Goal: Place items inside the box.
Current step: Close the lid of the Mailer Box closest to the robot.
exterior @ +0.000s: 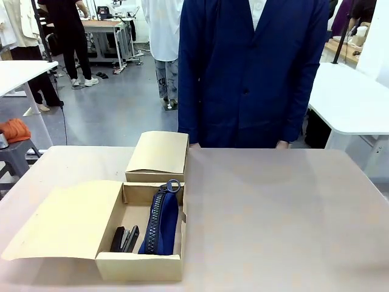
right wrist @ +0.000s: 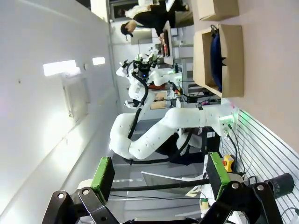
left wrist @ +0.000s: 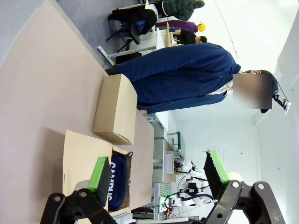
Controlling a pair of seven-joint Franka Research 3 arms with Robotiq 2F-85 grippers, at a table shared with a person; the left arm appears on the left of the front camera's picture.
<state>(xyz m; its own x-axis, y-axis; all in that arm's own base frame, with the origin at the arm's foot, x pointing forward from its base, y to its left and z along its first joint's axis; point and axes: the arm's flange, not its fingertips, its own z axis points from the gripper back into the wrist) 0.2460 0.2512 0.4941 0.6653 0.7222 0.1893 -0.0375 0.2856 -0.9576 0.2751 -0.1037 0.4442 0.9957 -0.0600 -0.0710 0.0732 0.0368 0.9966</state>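
Note:
An open cardboard box (exterior: 140, 266) sits at the table's near left, its lid folded out to the left. Inside it lie a long navy zip pencil case (exterior: 161, 222) and a black stapler (exterior: 124, 239) beside it. In the left wrist view my left gripper (left wrist: 159, 175) is open and holds nothing, raised well off the box (left wrist: 81, 154) and the white-lettered pencil case (left wrist: 117, 179). My right gripper (right wrist: 160, 172) is open too, with nothing between its pads, far from the box (right wrist: 231, 60) and the navy case (right wrist: 215, 53).
A smaller closed cardboard box (exterior: 159, 155) stands just behind the open one. A person in a dark blue coat (exterior: 252, 73) stands at the far edge, hands resting at the table rim. The table's right half (exterior: 285, 207) is bare.

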